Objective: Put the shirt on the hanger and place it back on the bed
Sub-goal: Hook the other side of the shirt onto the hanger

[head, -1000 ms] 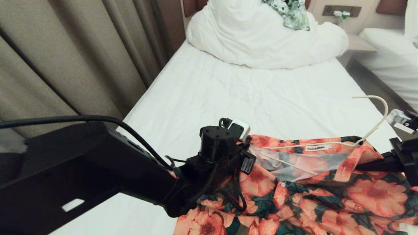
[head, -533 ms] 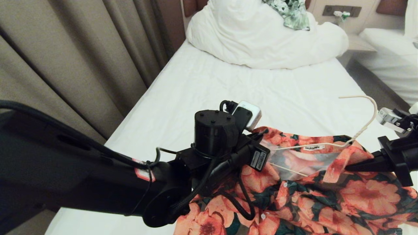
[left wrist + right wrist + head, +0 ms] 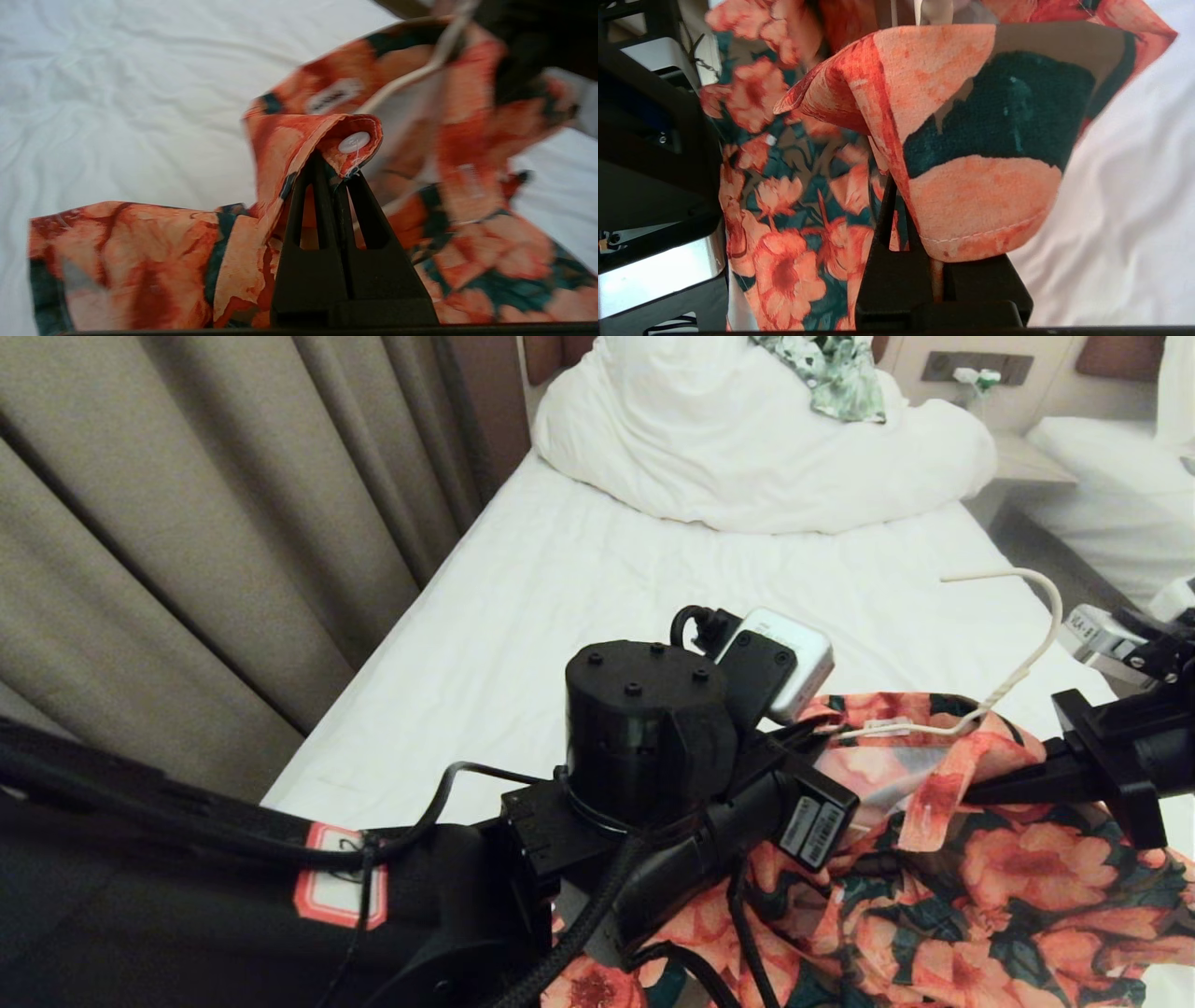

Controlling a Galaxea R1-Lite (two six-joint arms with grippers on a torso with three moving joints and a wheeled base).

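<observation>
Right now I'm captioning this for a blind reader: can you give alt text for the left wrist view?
The left claw, shut, pinches the floral shirt by a folded edge beside a white button. The hanger wire runs through the collar, above the white bed.

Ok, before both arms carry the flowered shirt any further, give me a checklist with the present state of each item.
1. Left gripper shut on the shirt, at the front edge by a white button: ok.
2. Right gripper shut on the shirt's other front edge: ok.
3. Hanger inside the shirt's neck, hook sticking out above the collar: ok.
4. Both hanger shoulders seated in the shirt's shoulders: cannot tell, fabric and the left arm hide them.
5. Shirt lifted off the bed: cannot tell, its lower part runs out of view.
</observation>
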